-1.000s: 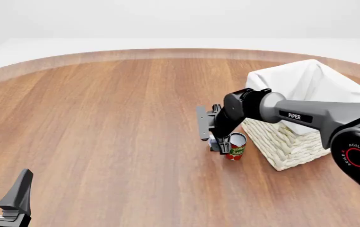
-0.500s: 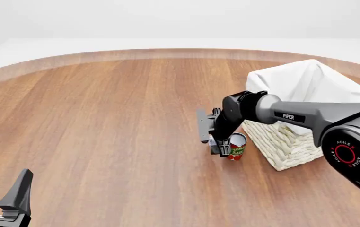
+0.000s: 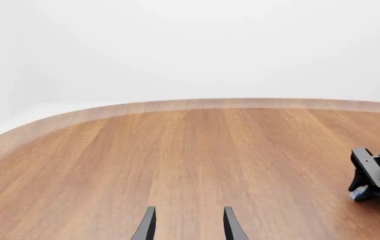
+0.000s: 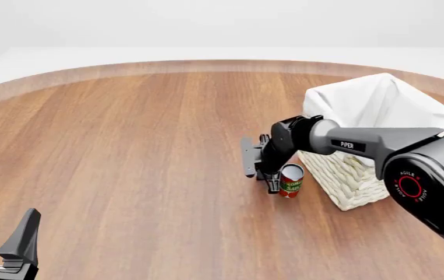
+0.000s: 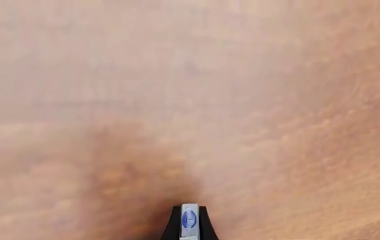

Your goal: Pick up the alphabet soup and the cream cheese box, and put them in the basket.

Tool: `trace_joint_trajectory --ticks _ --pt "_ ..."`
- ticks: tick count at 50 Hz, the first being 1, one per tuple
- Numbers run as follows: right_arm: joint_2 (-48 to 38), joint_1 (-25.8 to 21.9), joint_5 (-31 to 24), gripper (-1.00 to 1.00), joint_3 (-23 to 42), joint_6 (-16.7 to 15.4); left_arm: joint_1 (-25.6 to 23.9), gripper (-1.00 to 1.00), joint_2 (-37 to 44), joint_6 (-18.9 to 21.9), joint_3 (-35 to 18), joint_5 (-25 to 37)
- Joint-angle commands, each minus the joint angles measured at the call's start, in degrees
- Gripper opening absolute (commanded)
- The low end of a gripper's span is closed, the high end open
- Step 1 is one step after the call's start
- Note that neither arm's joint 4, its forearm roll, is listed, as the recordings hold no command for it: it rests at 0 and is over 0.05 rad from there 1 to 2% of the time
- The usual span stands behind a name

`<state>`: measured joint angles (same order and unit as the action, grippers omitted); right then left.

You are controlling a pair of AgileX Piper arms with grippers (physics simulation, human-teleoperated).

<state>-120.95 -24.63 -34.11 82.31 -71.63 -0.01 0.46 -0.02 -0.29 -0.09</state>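
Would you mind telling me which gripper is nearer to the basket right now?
Right. The right gripper is low at the table just left of the basket, by the red can; the left gripper sits far off at the near-left edge.

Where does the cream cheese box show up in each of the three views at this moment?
Front view: hidden behind the right gripper, just left of the red and green can.
Left wrist view: a pale blue bit at the far right edge, the cream cheese box.
Right wrist view: pinched between the jaws at the bottom edge.
Shared landmark: the wooden table.
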Motion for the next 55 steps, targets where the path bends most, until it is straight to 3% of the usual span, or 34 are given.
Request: trace_joint_trajectory --ticks 1,17,25,27,28,29,55 --pt "-2.1 0.1 2.7 -1.00 0.7 0.8 0.0 1.00 0.0 0.0 0.0 0.0" --pt "-3.5 2.1 9.7 -1.00 8.2 -0.6 0.0 1.00 0.0 0.0 0.0 0.0" --pt "-4.7 1.2 9.2 -1.00 14.6 0.7 0.0 1.00 0.1 0.0 0.0 -0.1" --pt "-2.9 1.1 11.5 -1.00 11.6 0.7 0.0 1.00 0.1 0.0 0.0 -0.1" --pt "2.6 0.9 18.7 -1.00 -0.8 1.1 0.0 1.00 0.1 0.0 0.0 -0.1" --pt "3.4 0.9 19.7 -1.00 -1.9 0.8 0.0 1.00 0.1 0.0 0.0 -0.1" --pt "5.6 -0.1 31.7 -1.00 -6.9 1.2 0.0 1.00 0.0 0.0 0.0 0.0"
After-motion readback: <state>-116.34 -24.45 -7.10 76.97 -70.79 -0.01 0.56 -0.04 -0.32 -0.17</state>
